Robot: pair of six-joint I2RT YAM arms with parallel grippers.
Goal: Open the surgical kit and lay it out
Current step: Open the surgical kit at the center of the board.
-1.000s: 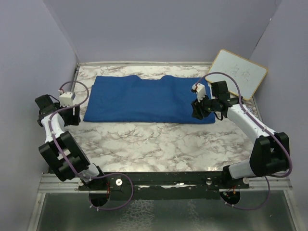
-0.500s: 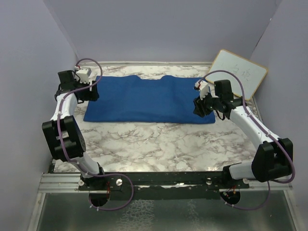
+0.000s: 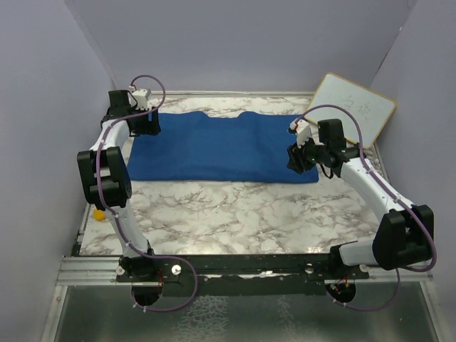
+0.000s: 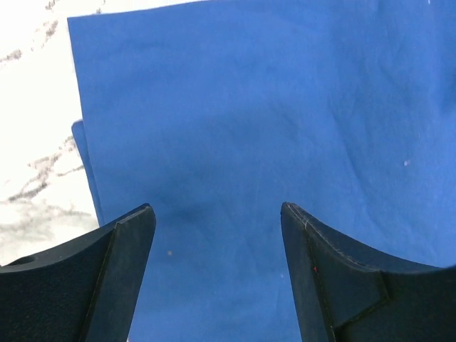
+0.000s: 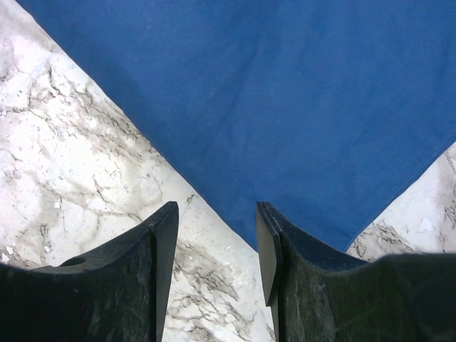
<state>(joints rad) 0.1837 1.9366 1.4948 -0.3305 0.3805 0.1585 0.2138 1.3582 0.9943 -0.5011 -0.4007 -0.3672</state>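
You're hovering the left claw point(image 4: 217, 214) wide open over the far-left corner of the wrap point(image 3: 221, 146), and the right claw point(image 5: 214, 214) half open over the near-right one. Both are holding nothing, probably lining up to unfold it.

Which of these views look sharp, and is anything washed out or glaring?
Top external: soft even light, sharp, no glare on the blue cloth. Left wrist: the marble table is washed out near white, a faint shadow on the cloth. Right wrist: marble veins crisp, exposure even.
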